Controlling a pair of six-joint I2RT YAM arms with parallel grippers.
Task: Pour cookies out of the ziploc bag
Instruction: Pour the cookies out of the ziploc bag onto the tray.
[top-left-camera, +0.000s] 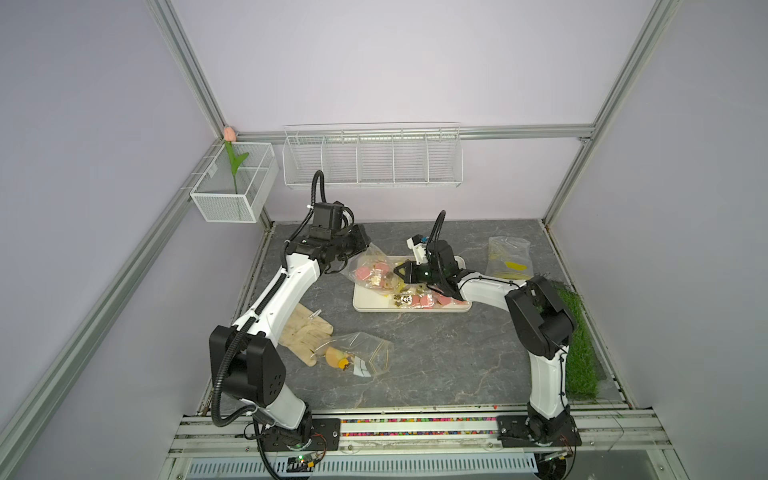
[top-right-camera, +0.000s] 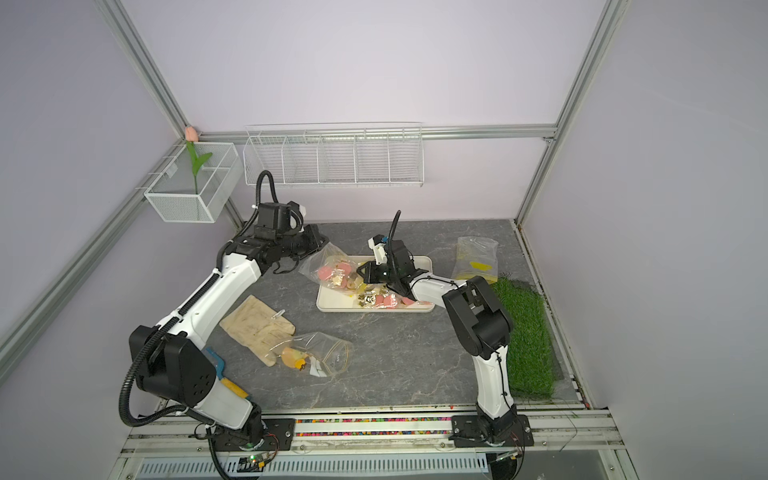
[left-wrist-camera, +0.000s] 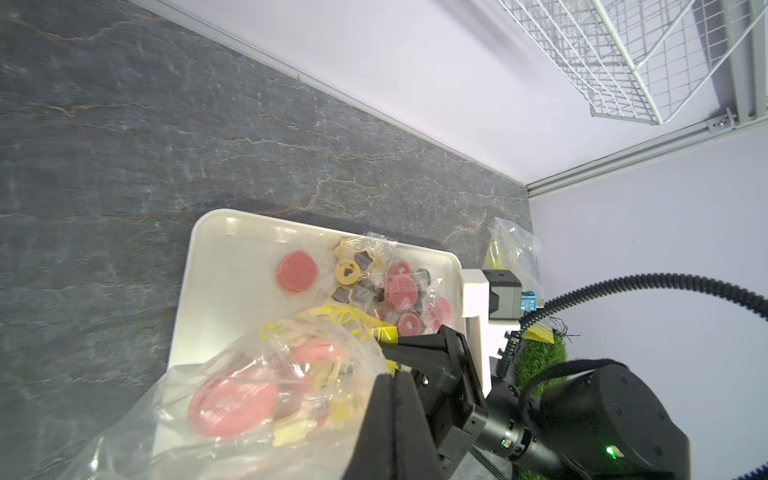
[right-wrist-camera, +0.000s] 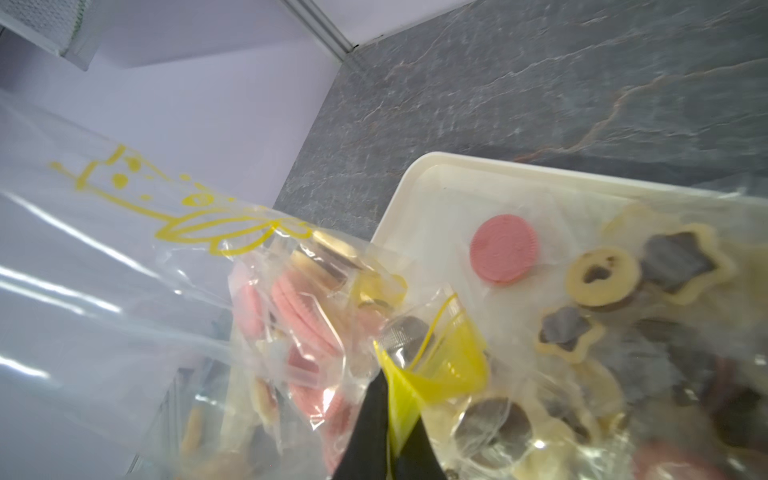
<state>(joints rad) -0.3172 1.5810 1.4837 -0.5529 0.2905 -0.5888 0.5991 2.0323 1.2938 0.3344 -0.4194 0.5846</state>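
Note:
The clear ziploc bag (top-left-camera: 370, 270) (top-right-camera: 330, 270) hangs tilted over the left end of the white tray (top-left-camera: 360, 306) (top-right-camera: 424, 262), stretched between both grippers. My left gripper (top-left-camera: 365, 246) (top-right-camera: 322, 246) (left-wrist-camera: 390, 379) is shut on the bag's raised back corner. My right gripper (top-left-camera: 397, 273) (top-right-camera: 360, 273) (right-wrist-camera: 384, 376) is shut on the bag's yellow zip edge (right-wrist-camera: 440, 374), low over the tray. Several wrapped cookies (right-wrist-camera: 299, 316) (left-wrist-camera: 232, 403), pink and beige, are still inside the bag. Other cookies (top-left-camera: 419, 300) (top-right-camera: 382, 300) (left-wrist-camera: 296, 274) (right-wrist-camera: 505, 249) lie on the tray, pink discs, beige flowers and dark rounds.
A second clear bag (top-left-camera: 359, 353) with an orange piece and white tags lies at the front left beside a beige glove (top-left-camera: 305, 330). A flat bag with yellow print (top-left-camera: 509, 257) lies at the back right by a green grass mat (top-left-camera: 579, 345). A wire rack (top-left-camera: 372, 156) and a basket (top-left-camera: 232, 187) hang on the walls.

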